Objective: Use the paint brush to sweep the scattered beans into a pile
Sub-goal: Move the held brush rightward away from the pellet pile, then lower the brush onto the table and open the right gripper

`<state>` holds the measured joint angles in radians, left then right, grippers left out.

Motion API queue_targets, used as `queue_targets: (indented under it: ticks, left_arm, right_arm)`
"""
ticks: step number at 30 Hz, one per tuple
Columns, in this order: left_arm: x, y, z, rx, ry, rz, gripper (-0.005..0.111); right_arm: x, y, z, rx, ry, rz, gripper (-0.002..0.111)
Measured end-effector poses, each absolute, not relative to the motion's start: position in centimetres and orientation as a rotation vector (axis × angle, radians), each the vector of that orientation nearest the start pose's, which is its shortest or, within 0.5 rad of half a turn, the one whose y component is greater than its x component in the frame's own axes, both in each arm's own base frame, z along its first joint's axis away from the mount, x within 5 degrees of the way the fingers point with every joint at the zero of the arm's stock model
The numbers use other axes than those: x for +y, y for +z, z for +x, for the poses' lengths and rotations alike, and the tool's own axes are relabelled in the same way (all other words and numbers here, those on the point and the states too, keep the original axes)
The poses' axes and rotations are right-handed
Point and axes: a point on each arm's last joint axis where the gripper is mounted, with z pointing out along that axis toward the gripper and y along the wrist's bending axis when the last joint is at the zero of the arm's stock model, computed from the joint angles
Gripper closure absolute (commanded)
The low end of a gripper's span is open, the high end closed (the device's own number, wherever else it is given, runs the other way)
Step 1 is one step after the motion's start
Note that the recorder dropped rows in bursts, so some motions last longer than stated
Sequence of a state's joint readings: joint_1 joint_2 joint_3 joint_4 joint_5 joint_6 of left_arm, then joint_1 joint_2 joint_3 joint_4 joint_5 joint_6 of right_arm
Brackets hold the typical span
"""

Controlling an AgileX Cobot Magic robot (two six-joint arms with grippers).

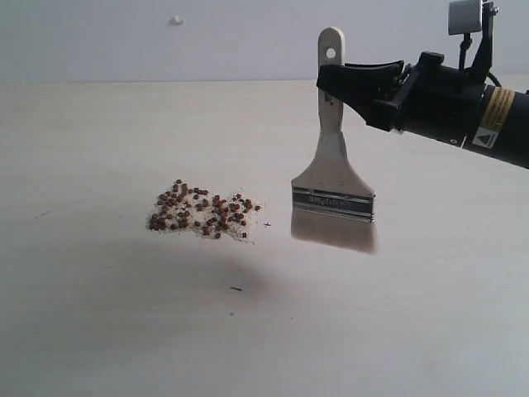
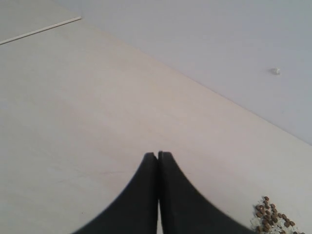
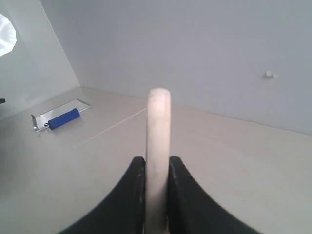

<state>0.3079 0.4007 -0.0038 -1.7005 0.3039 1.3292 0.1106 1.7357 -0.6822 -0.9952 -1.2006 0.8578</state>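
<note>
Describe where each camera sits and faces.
Exterior: off the arms, looking across the table at the bean pile and paint brush; right end effector shows.
Left wrist: behind the shut left end effector, facing table; pile's edge shows.
Right wrist: behind the right end effector gripping the paint brush, facing the wall.
Exterior and left wrist share the bean pile.

Right of the exterior frame, the right arm [image 1: 446, 103] shows a black barrel with a yellow label [image 1: 498, 107] and a white triangular warning sticker [image 1: 485, 137] — a grey camera box [image 1: 464, 16] mounted above. The right gripper [image 1: 327, 80] and left gripper [image 2: 158, 155] are smooth, black and tapered.
</note>
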Motion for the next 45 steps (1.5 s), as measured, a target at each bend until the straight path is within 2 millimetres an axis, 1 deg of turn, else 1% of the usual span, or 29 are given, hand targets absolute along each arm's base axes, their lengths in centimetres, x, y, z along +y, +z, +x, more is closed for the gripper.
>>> queue_targets:
  ticks: [8, 11, 14, 19, 24, 26, 28, 31, 38, 42, 45]
  left_arm:
    - [0.0, 19.0, 8.9, 1.792, -0.326, -0.415, 0.107]
    - [0.0, 19.0, 8.9, 1.792, -0.326, -0.415, 0.107]
    - [0.0, 19.0, 8.9, 1.792, -0.326, -0.415, 0.107]
    - [0.0, 19.0, 8.9, 1.792, -0.326, -0.415, 0.107]
    - [0.0, 19.0, 8.9, 1.792, -0.326, -0.415, 0.107]
    - [0.0, 19.0, 8.9, 1.792, -0.326, -0.415, 0.107]
    - [0.0, 19.0, 8.9, 1.792, -0.326, -0.415, 0.107]
    - [0.0, 19.0, 8.9, 1.792, -0.326, -0.415, 0.107]
    - [0.0, 19.0, 8.9, 1.792, -0.326, -0.415, 0.107]
    - [0.0, 19.0, 8.9, 1.792, -0.326, -0.415, 0.107]
    - [0.0, 19.0, 8.9, 1.792, -0.326, -0.415, 0.107]
  right_arm:
    - [10.4, 20.0, 29.0, 1.6, 1.054, -0.535, 0.108]
    - [10.2, 20.1, 29.3, 1.631, 1.115, -0.431, 0.108]
    - [10.2, 20.6, 30.7, 1.706, 1.112, -0.359, 0.108]
    - [10.0, 21.7, 33.4, 1.906, 1.02, -0.313, 0.108]
    - [10.1, 23.2, 34.7, 1.961, 1.049, -0.244, 0.108]
    - [10.1, 23.2, 34.9, 1.979, 1.081, -0.199, 0.108]
    - [10.2, 22.3, 35.2, 2.018, 1.114, -0.147, 0.108]
    - [10.3, 20.3, 35.7, 2.076, 1.146, -0.104, 0.108]
    - [10.6, 15.7, 36.1, 2.201, 1.198, -0.077, 0.108]
    - [10.4, 14.3, 36.3, 2.243, 1.172, -0.051, 0.108]
    - [10.1, 13.3, 36.5, 2.282, 1.115, -0.028, 0.108]
